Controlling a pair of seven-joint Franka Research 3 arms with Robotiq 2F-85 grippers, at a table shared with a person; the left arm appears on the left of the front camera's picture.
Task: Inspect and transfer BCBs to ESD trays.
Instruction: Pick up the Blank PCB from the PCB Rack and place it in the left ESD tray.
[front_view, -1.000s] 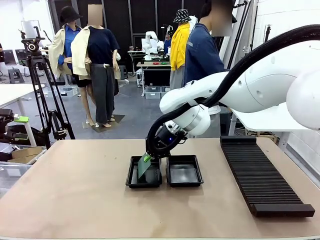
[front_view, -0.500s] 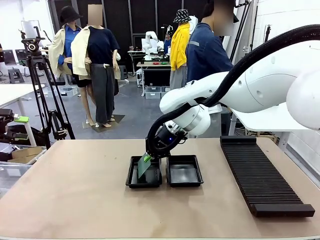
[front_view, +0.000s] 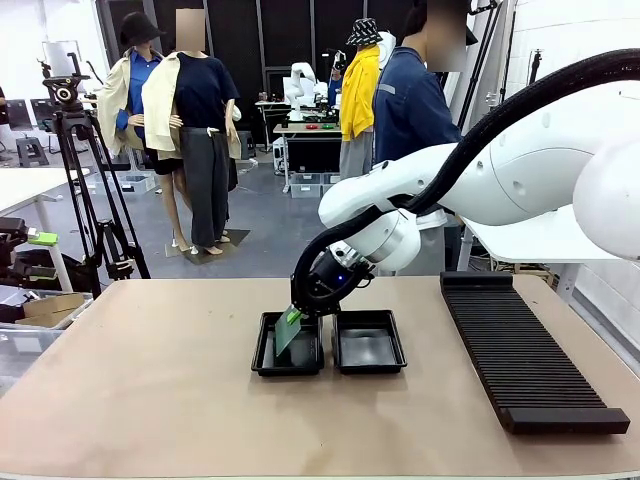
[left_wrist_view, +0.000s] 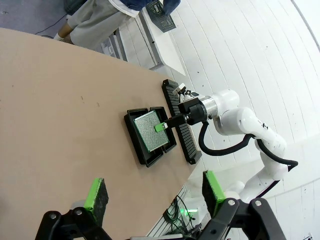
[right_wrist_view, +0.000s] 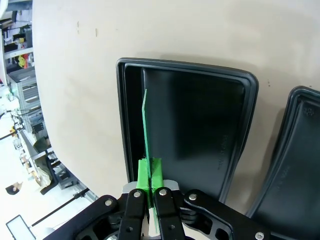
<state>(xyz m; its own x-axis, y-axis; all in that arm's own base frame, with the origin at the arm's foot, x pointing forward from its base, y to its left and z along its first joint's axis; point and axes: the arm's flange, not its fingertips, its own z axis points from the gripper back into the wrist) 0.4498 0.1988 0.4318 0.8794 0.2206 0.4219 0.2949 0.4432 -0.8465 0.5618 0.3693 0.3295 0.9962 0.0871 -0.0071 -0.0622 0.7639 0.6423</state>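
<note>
A green BCB (front_view: 288, 331) hangs tilted over the left ESD tray (front_view: 262, 350), its lower edge down inside the tray, with my right gripper (front_view: 298, 313) shut on its top edge. The right wrist view looks along the board (right_wrist_view: 145, 131) edge-on, pinched between the closed fingers of my right gripper (right_wrist_view: 150, 176) above that tray (right_wrist_view: 186, 68). The second ESD tray (front_view: 368, 350) lies bare just to the right, also at the edge of the right wrist view (right_wrist_view: 295, 165). My left gripper (left_wrist_view: 155, 194) hovers high above the table, open and holding nothing, looking down on the speckled board (left_wrist_view: 150, 131) and trays (left_wrist_view: 143, 156).
A long black ribbed rack (front_view: 525, 350) runs along the table's right side. A person in a blue jacket (front_view: 405, 105) stands at the far edge behind my right arm. A camera tripod (front_view: 85, 190) stands off the table's left. Bare tabletop lies left of and in front of the trays.
</note>
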